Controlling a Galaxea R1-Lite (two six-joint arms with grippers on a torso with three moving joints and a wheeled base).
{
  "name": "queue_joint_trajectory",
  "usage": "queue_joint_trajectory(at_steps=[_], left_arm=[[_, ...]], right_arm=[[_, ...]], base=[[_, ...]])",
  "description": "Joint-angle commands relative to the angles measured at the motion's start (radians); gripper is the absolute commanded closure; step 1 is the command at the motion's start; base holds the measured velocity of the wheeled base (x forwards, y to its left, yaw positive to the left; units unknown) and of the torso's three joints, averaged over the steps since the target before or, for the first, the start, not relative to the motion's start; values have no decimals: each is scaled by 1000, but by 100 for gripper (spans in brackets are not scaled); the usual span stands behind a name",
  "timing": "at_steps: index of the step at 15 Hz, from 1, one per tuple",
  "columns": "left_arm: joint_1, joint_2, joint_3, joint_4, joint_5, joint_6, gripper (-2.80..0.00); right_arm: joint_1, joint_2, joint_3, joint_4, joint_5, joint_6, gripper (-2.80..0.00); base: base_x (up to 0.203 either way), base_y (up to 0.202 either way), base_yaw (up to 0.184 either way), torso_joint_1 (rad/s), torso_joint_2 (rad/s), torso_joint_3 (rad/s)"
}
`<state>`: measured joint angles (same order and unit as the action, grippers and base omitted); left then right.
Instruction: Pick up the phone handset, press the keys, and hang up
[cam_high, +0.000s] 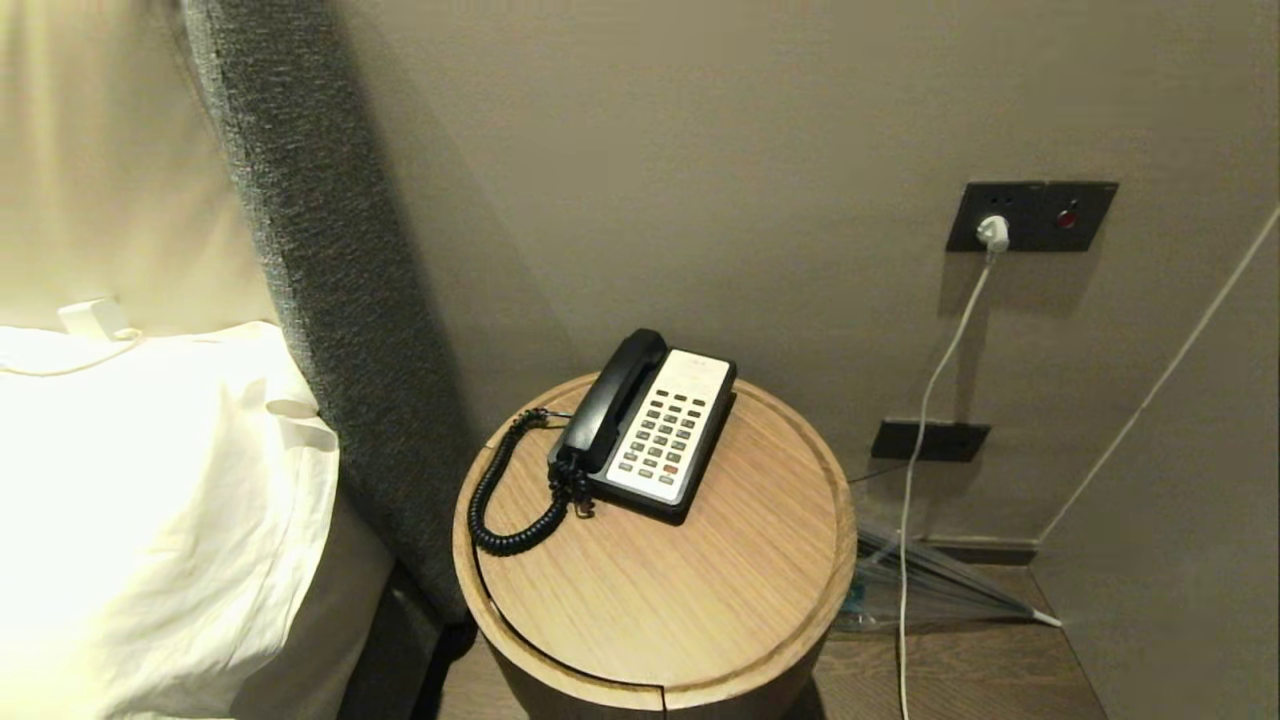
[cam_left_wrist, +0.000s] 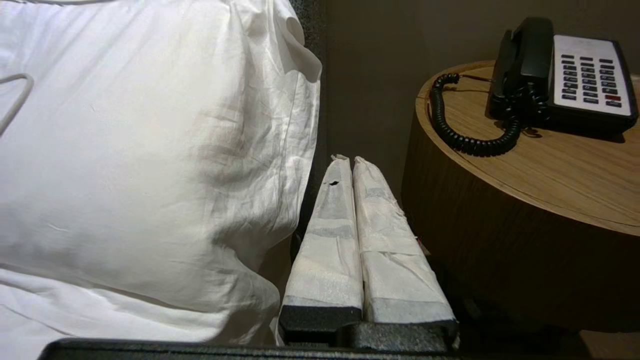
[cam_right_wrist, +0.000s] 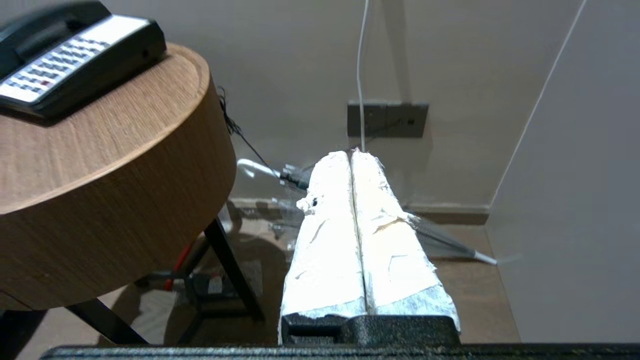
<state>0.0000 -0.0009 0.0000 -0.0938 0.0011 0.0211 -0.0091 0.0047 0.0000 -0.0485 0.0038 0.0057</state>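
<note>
The black phone handset (cam_high: 612, 400) rests in its cradle on the left side of the phone base, beside the white panel of keys (cam_high: 664, 430). Its coiled cord (cam_high: 500, 500) loops over the round wooden table (cam_high: 640, 590). In the left wrist view the handset (cam_left_wrist: 520, 60) and keys (cam_left_wrist: 590, 75) lie to the right on the table. Neither arm shows in the head view. My left gripper (cam_left_wrist: 348, 159) hangs low between pillow and table, shut and empty. My right gripper (cam_right_wrist: 351, 152) hangs low beside the table, shut and empty; the keys (cam_right_wrist: 55, 60) sit well above it.
A bed with a white pillow (cam_high: 150, 480) and a grey headboard (cam_high: 320, 260) stands left of the table. On the wall to the right a white plug (cam_high: 992, 232) sits in a socket, its cable (cam_high: 915, 450) hanging to the floor. A folded umbrella (cam_high: 940, 590) lies there.
</note>
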Motion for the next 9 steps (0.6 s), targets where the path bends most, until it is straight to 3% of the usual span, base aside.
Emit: queue_joint_trajectory(at_steps=[1, 5, 9], left_arm=[[0, 1, 40, -1, -1, 2, 0], [0, 1, 40, -4, -2, 4, 0], [0, 1, 40, -5, -1, 7, 0]], right_arm=[[0, 3, 21, -1, 1, 0, 0], [0, 3, 21, -1, 1, 0, 0], [0, 3, 21, -1, 1, 0, 0]], base=[[0, 0, 0, 6, 2, 210], [0, 0, 0, 3, 2, 180], [0, 0, 0, 1, 1, 39]])
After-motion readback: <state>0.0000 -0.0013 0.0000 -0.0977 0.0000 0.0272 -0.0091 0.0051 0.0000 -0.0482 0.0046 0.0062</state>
